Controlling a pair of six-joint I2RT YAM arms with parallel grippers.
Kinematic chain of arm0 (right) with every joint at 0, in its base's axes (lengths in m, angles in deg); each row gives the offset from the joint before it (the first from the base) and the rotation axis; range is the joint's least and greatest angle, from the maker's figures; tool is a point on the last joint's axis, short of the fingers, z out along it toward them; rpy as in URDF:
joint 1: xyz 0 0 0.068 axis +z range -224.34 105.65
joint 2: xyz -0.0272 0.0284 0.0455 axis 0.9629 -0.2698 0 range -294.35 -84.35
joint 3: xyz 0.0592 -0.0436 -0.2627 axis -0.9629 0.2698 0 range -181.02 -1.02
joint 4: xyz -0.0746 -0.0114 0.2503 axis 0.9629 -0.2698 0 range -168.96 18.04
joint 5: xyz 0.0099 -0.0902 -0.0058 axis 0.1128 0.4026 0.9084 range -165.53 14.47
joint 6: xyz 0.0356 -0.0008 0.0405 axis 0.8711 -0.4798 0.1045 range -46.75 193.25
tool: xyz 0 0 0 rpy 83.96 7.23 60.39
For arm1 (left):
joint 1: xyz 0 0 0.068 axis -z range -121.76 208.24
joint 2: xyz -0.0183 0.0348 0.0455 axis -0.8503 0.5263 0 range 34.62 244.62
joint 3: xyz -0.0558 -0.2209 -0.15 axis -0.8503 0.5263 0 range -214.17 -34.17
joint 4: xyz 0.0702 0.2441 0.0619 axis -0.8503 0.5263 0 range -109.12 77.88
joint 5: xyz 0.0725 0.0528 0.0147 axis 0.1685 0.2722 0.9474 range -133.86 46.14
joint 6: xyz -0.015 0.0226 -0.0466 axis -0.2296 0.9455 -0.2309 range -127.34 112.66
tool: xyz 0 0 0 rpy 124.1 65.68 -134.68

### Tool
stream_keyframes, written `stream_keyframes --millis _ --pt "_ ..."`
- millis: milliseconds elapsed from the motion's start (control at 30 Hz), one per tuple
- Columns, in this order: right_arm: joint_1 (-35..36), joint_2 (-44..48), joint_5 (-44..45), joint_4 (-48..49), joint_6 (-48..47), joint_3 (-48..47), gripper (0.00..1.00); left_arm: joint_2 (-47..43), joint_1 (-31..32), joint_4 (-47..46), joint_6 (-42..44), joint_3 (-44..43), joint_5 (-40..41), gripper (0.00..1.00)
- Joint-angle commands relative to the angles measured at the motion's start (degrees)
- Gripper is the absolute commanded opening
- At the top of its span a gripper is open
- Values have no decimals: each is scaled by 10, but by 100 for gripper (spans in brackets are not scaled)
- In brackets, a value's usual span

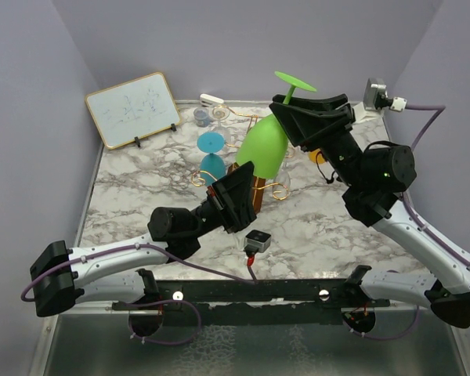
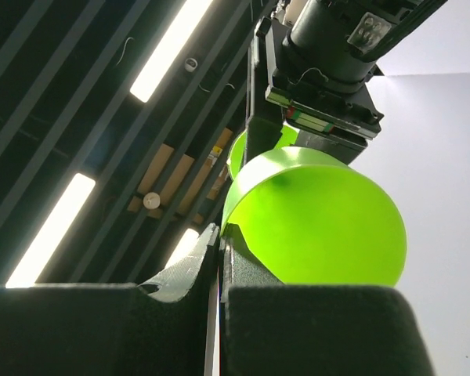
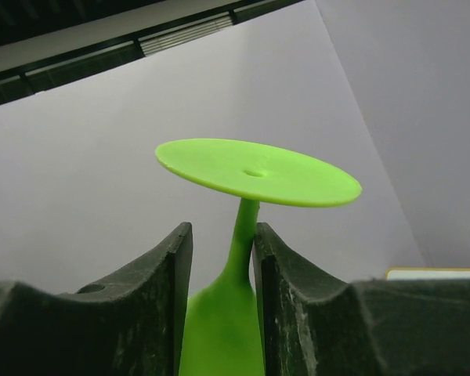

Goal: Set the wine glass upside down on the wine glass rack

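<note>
1. Top view: at frame centre, our green wine glass (image 1: 264, 149) hangs foot-up and tilted above the wine glass rack (image 1: 243, 117) on the bench (image 1: 141, 188). The left pincer (image 1: 239, 192) is at its rim and the right pincer (image 1: 286, 102) at its stem.
2. Left wrist: the left pincer (image 2: 218, 235) looks clamped on the bowl's (image 2: 321, 227) thin rim. We judge that hold slight, so the glass could pivot.
3. Right wrist: the right pincer (image 3: 223, 231) stands apart around the stem (image 3: 245, 227), with one finger touching. If the left lets go before the right closes, the glass drops.

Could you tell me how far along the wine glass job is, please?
Done: the wine glass is lifted and turned foot-up. In hand: the left hand pinches its rim; the right hand flanks the stem, not clamped. Left: hanging it on the wine glass rack.
</note>
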Motion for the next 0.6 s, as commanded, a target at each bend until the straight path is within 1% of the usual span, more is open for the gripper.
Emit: stream_keyframes --millis 0,100,300,433,567 --pt "2 23 -2 -7 -7 7 41 8 2 -7 14 -22 17 0" --pt "2 35 10 -11 -11 16 44 22 3 -27 22 -32 22 0" --pt "2 63 38 -29 -25 27 44 25 2 -29 27 -37 20 0" --pt "2 82 81 -47 -29 34 47 25 1 -34 30 -37 18 0" --pt "2 88 87 -46 -31 40 44 25 1 -37 33 -38 17 0"
